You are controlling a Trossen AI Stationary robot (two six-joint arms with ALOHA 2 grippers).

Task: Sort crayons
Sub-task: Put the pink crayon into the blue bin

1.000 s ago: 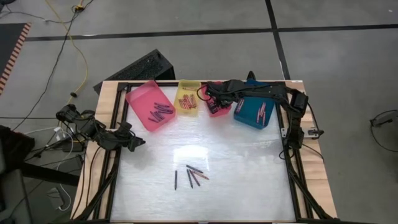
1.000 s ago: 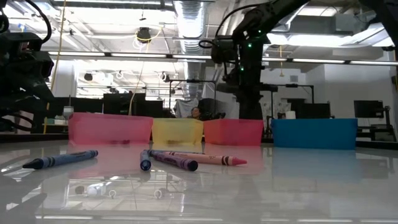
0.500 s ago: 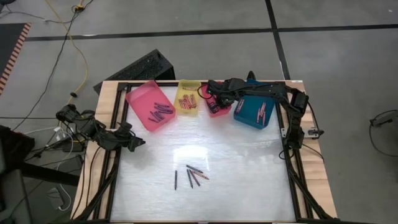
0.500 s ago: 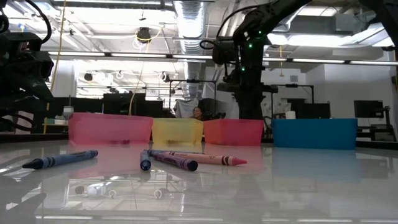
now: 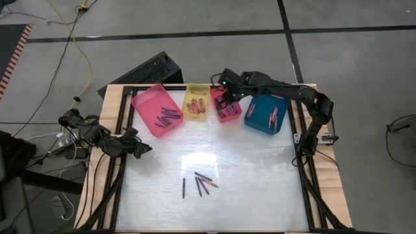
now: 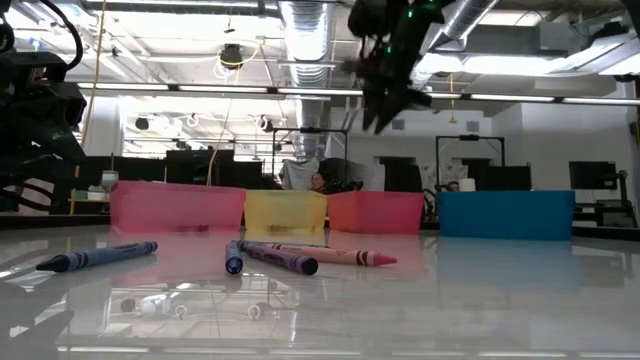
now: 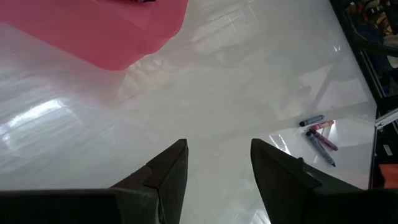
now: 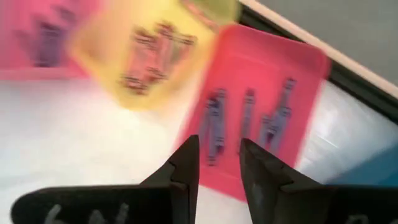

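Observation:
A few loose crayons [image 5: 199,184] lie flat on the white table, about midway across in the near half; the low view shows a blue one [image 6: 96,257], a purple one [image 6: 283,259] and a pink one [image 6: 345,257]. More crayons lie in the red tray [image 8: 267,74], the yellow tray [image 8: 149,56], the pink tray [image 5: 158,109] and the blue tray [image 5: 266,114]. My right gripper [image 8: 217,163] hangs open and empty high above the red tray [image 5: 227,107]. My left gripper [image 7: 217,158] waits open at the table's left edge [image 5: 140,148].
The four trays stand in a row along the far edge. A dark box [image 5: 151,69] lies on the floor beyond the table. Cables run along the left side [image 5: 84,133]. The white tabletop [image 5: 247,169] is bare around the loose crayons.
My right gripper has risen well clear of the red tray, where it stood low a second ago, and has tipped to a steeper downward slant. The trays and the loose crayons have kept still.

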